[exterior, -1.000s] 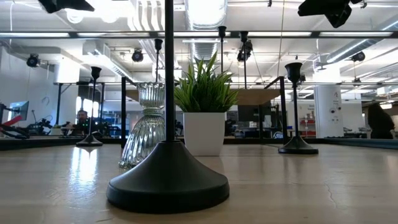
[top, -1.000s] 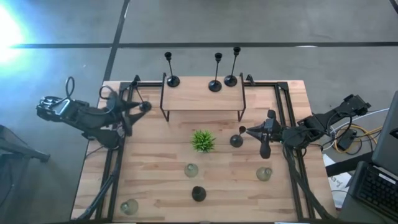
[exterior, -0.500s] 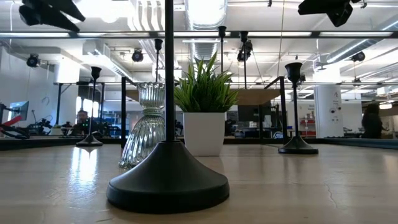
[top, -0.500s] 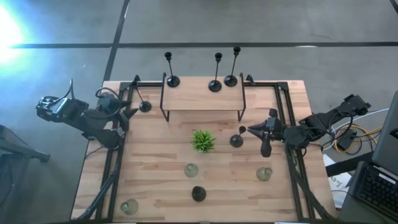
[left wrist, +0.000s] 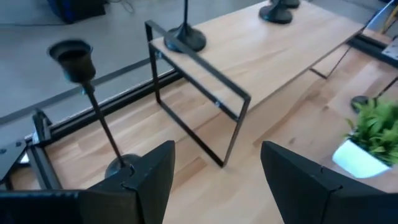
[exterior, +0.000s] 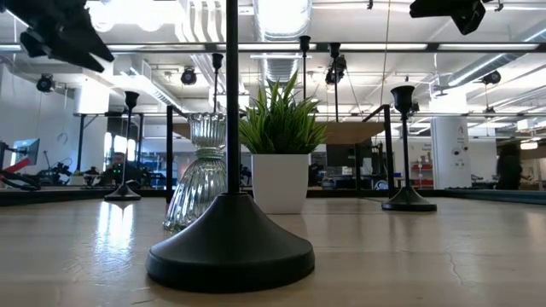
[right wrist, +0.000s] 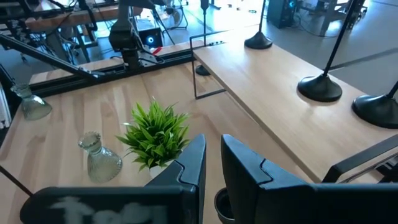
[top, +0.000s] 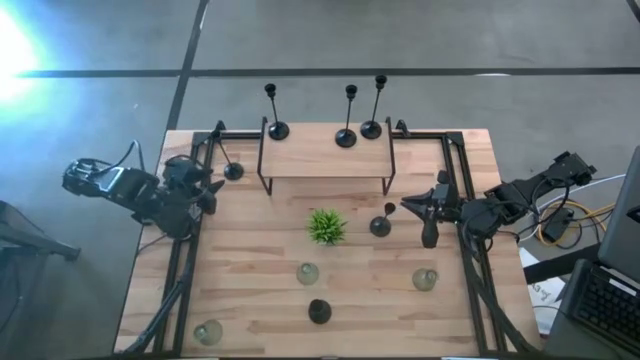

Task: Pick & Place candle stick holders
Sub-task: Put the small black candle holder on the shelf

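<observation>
Black candle stick holder [left wrist: 93,112] before open left gripper [left wrist: 214,180]; right gripper [right wrist: 211,163] nearly shut, empty.

A black candlestick holder [exterior: 230,247] dominates the foreground, its domed base on the wooden tabletop [exterior: 461,256] and its stem running out of the frame's top. Behind it stand a ribbed glass candle holder [exterior: 198,183] and a green plant in a white pot [exterior: 280,158]. Two slimmer black holders stand farther back, one at left [exterior: 125,162], one at right [exterior: 406,158]. Dark arm parts show in the upper left corner [exterior: 60,32] and the upper right corner [exterior: 452,13].
</observation>
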`<state>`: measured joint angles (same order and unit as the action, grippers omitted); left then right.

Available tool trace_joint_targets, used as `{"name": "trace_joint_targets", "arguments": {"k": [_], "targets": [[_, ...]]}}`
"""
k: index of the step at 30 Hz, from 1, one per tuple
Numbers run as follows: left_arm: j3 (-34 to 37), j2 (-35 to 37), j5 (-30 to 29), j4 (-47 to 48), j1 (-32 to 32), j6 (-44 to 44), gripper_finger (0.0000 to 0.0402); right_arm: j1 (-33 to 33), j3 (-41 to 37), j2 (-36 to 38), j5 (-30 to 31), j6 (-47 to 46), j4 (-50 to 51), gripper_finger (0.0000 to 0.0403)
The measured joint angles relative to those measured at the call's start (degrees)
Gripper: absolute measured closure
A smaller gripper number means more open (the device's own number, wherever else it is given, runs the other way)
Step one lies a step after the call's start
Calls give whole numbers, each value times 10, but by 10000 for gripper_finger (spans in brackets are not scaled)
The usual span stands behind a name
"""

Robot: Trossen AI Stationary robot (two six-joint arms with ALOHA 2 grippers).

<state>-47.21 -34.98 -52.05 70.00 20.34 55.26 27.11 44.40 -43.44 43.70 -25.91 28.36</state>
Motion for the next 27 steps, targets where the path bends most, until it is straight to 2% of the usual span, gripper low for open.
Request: {"name": "trace_joint_targets", "arguments": {"k": [5, 9, 12, 14, 20, 24, 27], "targets": [[28, 0, -16, 0, 0, 17, 159, 0, 0, -2, 0, 2, 1, 360], [36, 0, -76, -4, 0, 33, 159, 0, 0, -4, 5, 4, 1, 360], [38, 0, -108, -63, 0, 8, 159, 0, 0, -5, 13, 4, 1, 360], [46, 0, -111, -147, 0, -82, 159, 0, 0, -5, 14, 6, 1, 360], [97, -3, -115, -476, -6, -433, 159, 0, 0, -5, 15, 9, -1, 360], [123, -4, -107, -624, -34, -548, 160, 0, 0, -5, 15, 12, -2, 360], [131, -9, -52, -674, -75, -583, 165, 0, 0, -5, 15, 27, -4, 360]]}}
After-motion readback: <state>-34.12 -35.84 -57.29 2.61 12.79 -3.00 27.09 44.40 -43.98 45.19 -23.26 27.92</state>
